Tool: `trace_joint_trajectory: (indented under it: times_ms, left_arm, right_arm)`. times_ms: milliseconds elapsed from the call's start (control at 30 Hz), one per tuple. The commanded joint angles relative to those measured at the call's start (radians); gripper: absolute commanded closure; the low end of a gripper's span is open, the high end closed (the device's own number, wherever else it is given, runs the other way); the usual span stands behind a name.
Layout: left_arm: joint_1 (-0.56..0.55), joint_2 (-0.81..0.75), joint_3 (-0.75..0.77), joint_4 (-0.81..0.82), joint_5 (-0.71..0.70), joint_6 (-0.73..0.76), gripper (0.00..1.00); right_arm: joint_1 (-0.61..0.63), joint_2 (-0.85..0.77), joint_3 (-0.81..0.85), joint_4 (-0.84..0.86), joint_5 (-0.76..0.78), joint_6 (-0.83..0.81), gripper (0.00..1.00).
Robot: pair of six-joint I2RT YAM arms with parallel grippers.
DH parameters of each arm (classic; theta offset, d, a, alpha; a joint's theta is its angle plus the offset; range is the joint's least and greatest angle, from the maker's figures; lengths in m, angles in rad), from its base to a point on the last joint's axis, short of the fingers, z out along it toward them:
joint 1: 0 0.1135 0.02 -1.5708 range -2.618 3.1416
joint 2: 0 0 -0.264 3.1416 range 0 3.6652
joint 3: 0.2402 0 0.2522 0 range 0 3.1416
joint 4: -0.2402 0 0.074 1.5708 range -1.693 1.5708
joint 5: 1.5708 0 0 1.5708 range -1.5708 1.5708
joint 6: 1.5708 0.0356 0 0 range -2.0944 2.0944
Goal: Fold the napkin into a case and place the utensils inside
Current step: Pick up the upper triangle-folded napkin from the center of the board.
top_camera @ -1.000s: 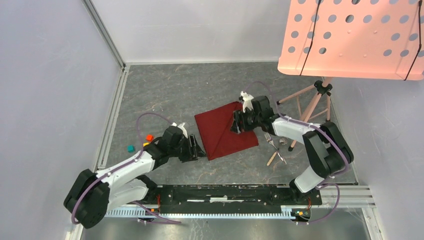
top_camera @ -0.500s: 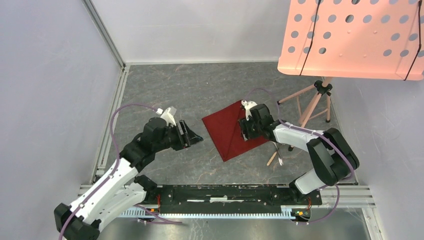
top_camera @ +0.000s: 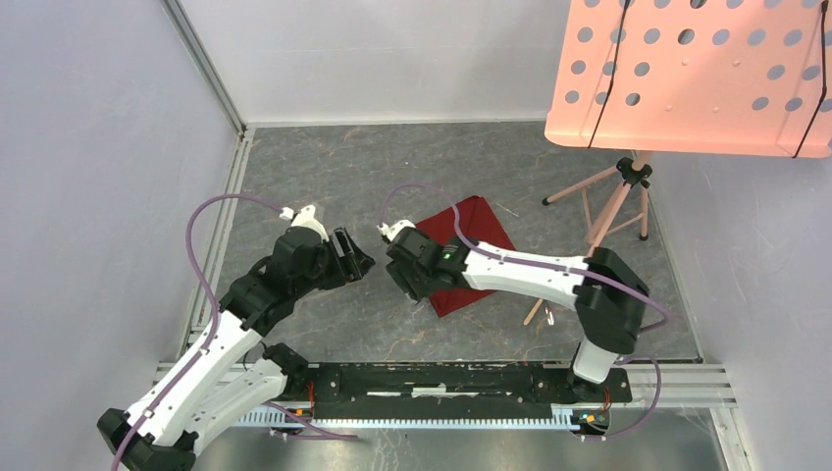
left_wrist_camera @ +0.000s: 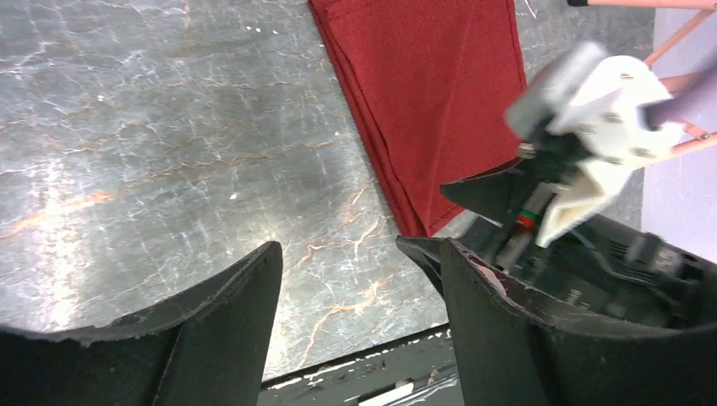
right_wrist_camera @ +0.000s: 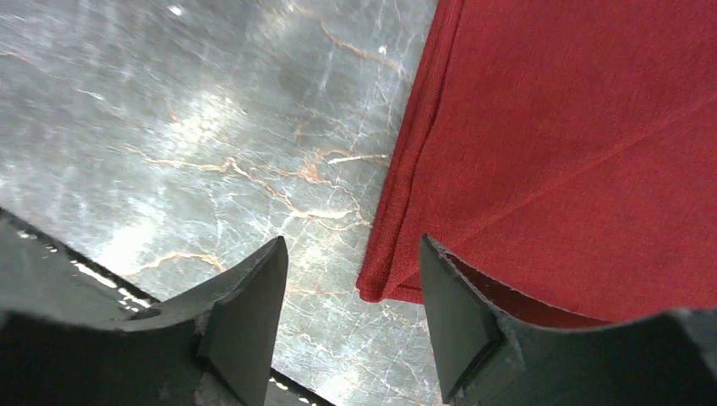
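The dark red napkin [top_camera: 477, 232] lies folded flat on the grey marbled table, a long rectangle with layered edges along its left side [left_wrist_camera: 427, 101]. My right gripper [top_camera: 406, 279] hangs open over the napkin's near left corner. In the right wrist view that corner [right_wrist_camera: 382, 286] shows in the gap of the right gripper [right_wrist_camera: 351, 254], whose right finger is over the cloth [right_wrist_camera: 583, 144]. My left gripper [top_camera: 359, 257] is open and empty over bare table [left_wrist_camera: 359, 254], left of the napkin. The utensils are mostly hidden under the right arm; a silver bit [top_camera: 550, 316] shows.
A pink perforated music stand [top_camera: 687, 74] on thin pink tripod legs [top_camera: 610, 211] stands at the back right. A black rail [top_camera: 442, 381] runs along the near edge. Grey walls close in the left and back sides.
The right gripper has swung from the napkin's far right side across to its near left corner. The left arm has lifted and pulled back left. The napkin has shifted right and looks narrower.
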State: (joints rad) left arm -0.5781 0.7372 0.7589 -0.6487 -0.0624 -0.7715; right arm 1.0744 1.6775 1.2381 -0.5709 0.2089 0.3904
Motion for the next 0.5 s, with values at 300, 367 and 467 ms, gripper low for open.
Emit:
trace_joint_trajectory:
  times_ms: [300,367,467]
  left_arm:
    - [0.004,-0.152,0.021,-0.068,-0.169,0.053,0.24]
    - [0.004,-0.158,0.022,-0.073,-0.167,0.058,0.24]
    - [0.004,-0.161,0.022,-0.078,-0.172,0.065,0.24]
  right_arm:
    - [0.012,0.146,0.076,-0.147,0.041,0.057,0.46]
    - [0.012,0.143,0.057,-0.13,0.031,0.059,0.49]
    - [0.012,0.147,0.046,-0.121,0.022,0.059,0.53]
